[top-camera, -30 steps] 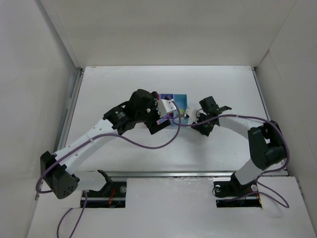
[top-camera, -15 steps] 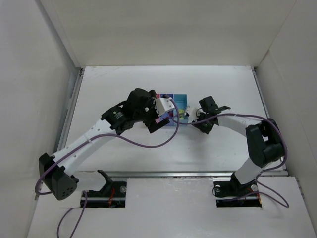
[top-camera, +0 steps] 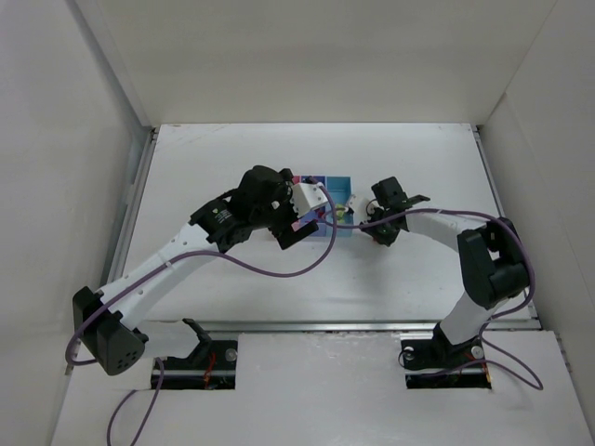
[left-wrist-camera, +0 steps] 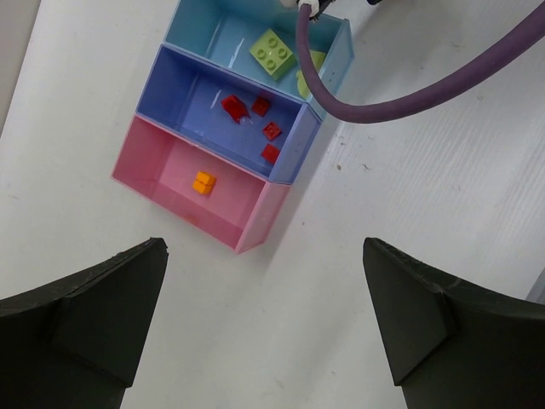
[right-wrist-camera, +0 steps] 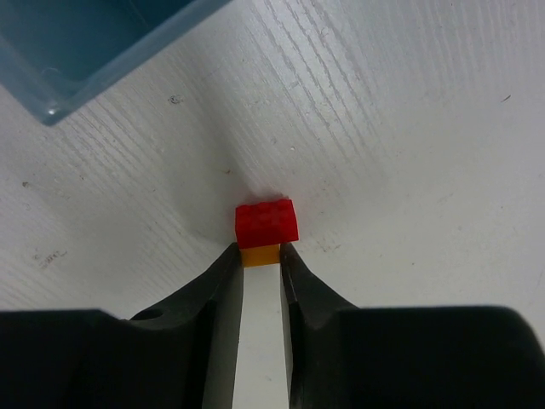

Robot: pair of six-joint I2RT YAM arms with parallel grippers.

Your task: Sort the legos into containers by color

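Legos are in two spots. Right at the tips of the right gripper (right-wrist-camera: 261, 253), two of them sit on the white table (right-wrist-camera: 409, 128). An orange lego (right-wrist-camera: 261, 257) is pinched between the two fingers. A red lego (right-wrist-camera: 267, 223) touches it just past the fingertips (I cannot tell if the two are stuck together). A corner of the light blue bin (right-wrist-camera: 77, 43) shows ahead and to the left of this gripper, apart from both legos.

The left gripper (left-wrist-camera: 264, 247) has its fingers spread wide and holds nothing. It hangs above the table, and the three joined bins lie ahead of it. The pink bin (left-wrist-camera: 255, 223) is nearest to it, with one orange-yellow brick (left-wrist-camera: 203, 182) inside. Next is the medium blue bin (left-wrist-camera: 300, 152), with four small red bricks (left-wrist-camera: 232, 106) in it. The light blue bin is farthest, with a yellow-green brick (left-wrist-camera: 273, 54) in it. A purple cable (left-wrist-camera: 409, 94) curves over that far bin and off to the right.
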